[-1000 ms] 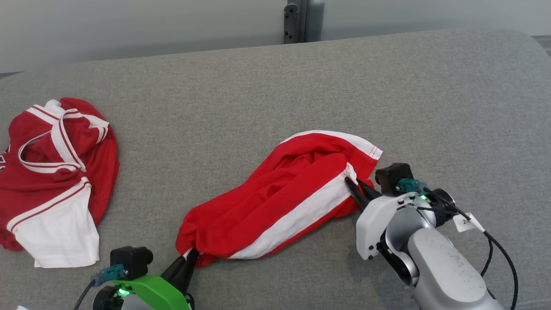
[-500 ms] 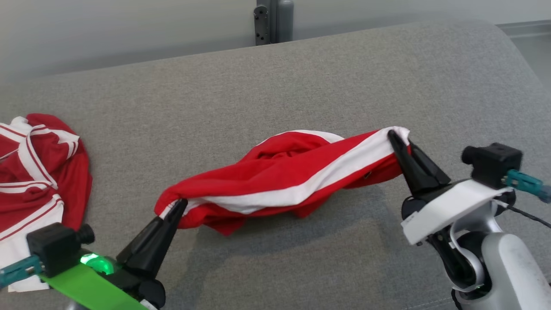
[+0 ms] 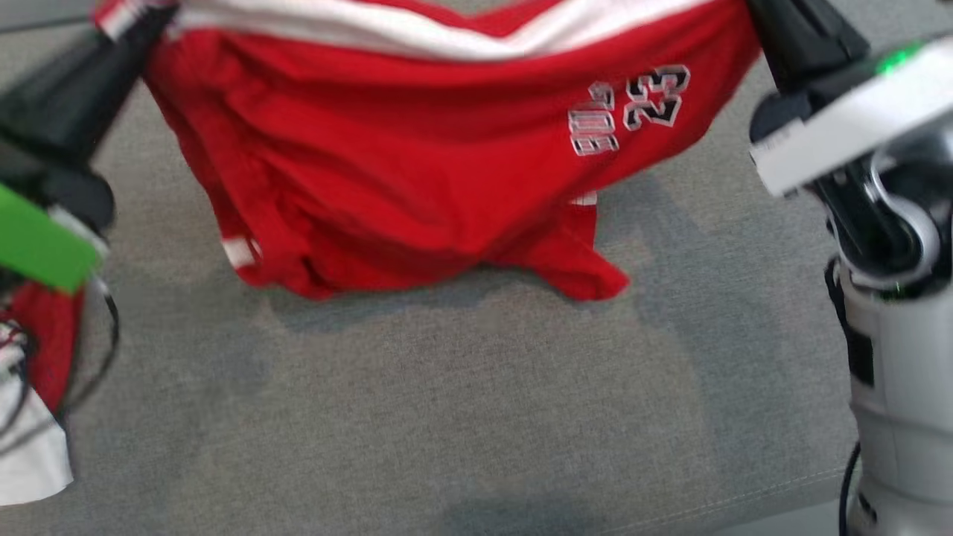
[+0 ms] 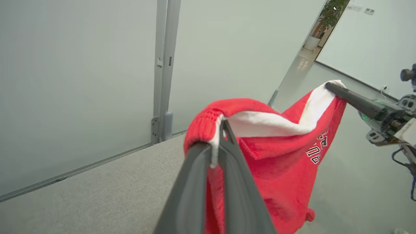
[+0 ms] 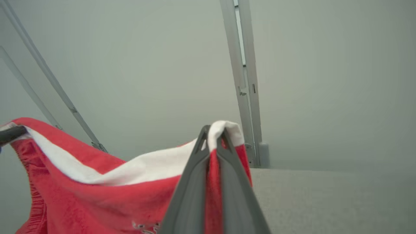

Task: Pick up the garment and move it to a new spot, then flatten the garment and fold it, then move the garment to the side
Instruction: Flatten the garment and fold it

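Note:
The garment [image 3: 417, 171] is a pair of red shorts with a white stripe and a white-edged black "23" print. It hangs stretched between my two grippers above the grey cushion [image 3: 447, 409], its lower folds near or brushing the fabric. My left gripper [image 3: 153, 18] is shut on the stripe's left end. The left wrist view shows those fingers pinching the white edge of the garment [image 4: 276, 169] at the tips [image 4: 222, 125]. My right gripper [image 3: 759, 15] is shut on the right end. In the right wrist view its tips [image 5: 214, 130] clamp the garment [image 5: 97, 195].
A second red-and-white garment [image 3: 37, 357] lies at the left edge of the cushion, under my left arm. A grey wall with a metal post [image 4: 164, 65] stands behind the cushion. The cushion's front seam [image 3: 744, 506] runs along the lower right.
Both grippers have risen and spread, lifting the garment off the cushion so that it now hangs open between them. The head camera has tilted down and shifted too.

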{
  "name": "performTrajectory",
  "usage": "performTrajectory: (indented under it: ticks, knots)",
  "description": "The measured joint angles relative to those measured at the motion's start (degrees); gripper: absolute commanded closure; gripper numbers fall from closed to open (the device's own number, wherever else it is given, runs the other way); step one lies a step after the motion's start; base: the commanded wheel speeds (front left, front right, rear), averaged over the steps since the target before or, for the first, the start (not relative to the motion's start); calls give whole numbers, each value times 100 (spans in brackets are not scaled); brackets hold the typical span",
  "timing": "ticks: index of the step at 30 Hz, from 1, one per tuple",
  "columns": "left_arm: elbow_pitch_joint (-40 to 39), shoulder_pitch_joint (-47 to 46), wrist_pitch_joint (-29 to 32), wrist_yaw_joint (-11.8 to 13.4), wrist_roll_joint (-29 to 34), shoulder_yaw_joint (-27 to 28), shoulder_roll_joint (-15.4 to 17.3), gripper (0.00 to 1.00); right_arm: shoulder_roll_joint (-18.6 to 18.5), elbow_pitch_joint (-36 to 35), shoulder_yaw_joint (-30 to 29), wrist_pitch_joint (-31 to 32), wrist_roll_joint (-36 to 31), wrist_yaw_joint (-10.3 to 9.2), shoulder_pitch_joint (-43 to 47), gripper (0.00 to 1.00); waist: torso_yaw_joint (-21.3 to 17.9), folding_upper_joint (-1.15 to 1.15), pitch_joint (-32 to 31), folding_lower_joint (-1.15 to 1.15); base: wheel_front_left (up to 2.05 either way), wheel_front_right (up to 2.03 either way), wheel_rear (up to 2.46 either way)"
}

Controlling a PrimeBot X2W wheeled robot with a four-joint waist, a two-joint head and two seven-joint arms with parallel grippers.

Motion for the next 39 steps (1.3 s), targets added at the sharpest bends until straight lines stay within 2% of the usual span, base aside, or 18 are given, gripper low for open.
performTrajectory:
  ticks: [3,7,11,17,21,23,26,29,35,39]
  knots:
    - [989,-1365,270,-43,247,-268,-56,100,232,843,166,42,-222,1,-1267,100,0,0,326,0,0,0,0]
    - [2508,-2992,73,-127,751,-533,-526,100,414,2145,130,-404,-727,1,-2752,100,5,0,734,2,0,0,0]
    - [3813,-4305,-715,-267,1401,-670,-859,100,474,3163,-88,-1256,-1251,1,-4036,100,18,0,1090,2,0,0,0]
    - [5145,-5036,-2067,-549,1796,-973,-1185,100,488,4580,-181,-2620,-1002,2,-4927,100,36,0,1482,1,0,0,0]
    - [5649,-4476,-2702,-572,1686,-1534,-1310,100,486,5371,312,-3301,-536,2,-4493,100,62,0,1572,2,0,0,0]
    - [5659,-3834,-2949,-573,1361,-1948,-1371,100,493,5647,632,-3587,-271,2,-3945,100,70,0,1529,1,0,0,0]
    - [5439,-2993,-3284,-577,862,-2402,-1271,100,487,5735,1048,-3799,-80,1,-3134,100,84,0,1393,1,0,0,0]
    - [5101,-2180,-3602,-581,443,-2758,-1025,100,364,5405,1406,-3890,272,4,-2375,100,102,0,1235,0,0,0,0]
    - [4487,-760,-4263,-581,-42,-3107,-519,100,-514,4217,1922,-3943,1144,2,-734,100,129,0,818,0,0,0,0]
    - [4203,269,-4435,-582,-196,-3186,-436,100,-1003,3477,2129,-3960,1629,3,343,100,124,0,394,-1,0,0,0]
